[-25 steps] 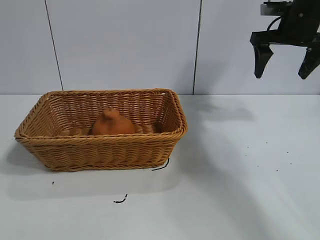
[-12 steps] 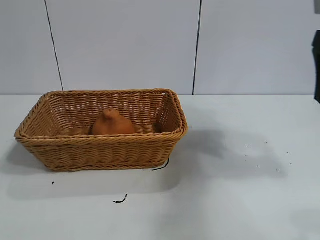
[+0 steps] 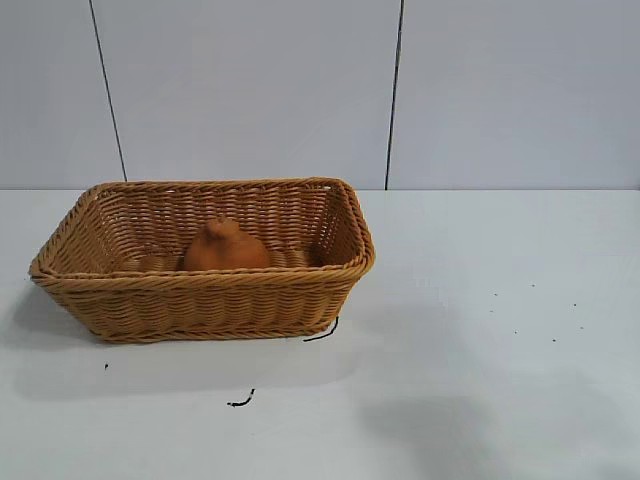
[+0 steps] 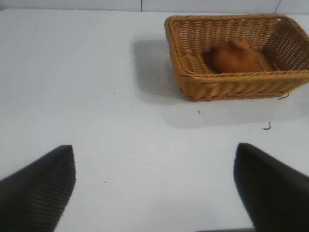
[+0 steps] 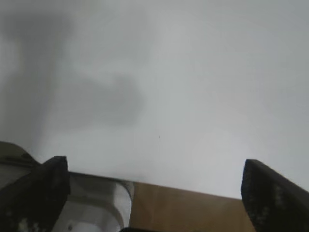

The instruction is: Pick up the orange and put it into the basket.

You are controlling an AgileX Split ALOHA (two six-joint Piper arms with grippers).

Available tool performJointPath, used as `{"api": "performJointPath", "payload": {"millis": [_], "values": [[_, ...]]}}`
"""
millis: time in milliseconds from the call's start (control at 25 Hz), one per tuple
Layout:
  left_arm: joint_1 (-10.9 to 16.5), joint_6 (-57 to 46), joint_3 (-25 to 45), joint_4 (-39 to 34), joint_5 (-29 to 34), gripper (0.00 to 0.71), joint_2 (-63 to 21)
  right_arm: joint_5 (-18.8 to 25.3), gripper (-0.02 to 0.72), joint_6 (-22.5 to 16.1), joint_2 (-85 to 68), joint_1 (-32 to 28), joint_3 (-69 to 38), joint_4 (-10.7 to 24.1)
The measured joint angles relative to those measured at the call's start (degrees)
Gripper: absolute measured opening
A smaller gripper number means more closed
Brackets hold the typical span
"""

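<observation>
Nearest in the left wrist view, left pincer [image 4: 154, 186] hangs over bare white table [image 3: 480, 330], fingers [image 4: 38, 186] spread wide apart, holding nothing, touching nothing. Right pincer [image 5: 154, 191] likewise gaping wide and empty, above the table edge where a tan surface [image 5: 188, 210] shows below it. Neither pincer appears in the exterior view. Small black thread scrap [image 3: 240, 401] lies on the table just in front of the basket [image 3: 205, 300]. Basket sits toward the table's left side, near the back edge. Orange [image 3: 225, 247] rests inside it, knob up, about mid-basket.
</observation>
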State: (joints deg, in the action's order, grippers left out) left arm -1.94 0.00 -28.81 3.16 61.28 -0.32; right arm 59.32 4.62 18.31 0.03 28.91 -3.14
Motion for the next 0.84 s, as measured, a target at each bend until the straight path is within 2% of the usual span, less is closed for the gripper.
{"api": "performJointPath", "payload": {"millis": [560,840], "values": [[0.00,0.00,0.00,-0.04,-0.06,0.639,0.00,-0.60,0.695,0.00,-17.90,0.00,-0.21,-0.05],[0.00,0.00,0.00,-0.04,-0.06,0.639,0.00,-0.60,0.695,0.00,-18.51,0.00,-0.23,-0.05]]}}
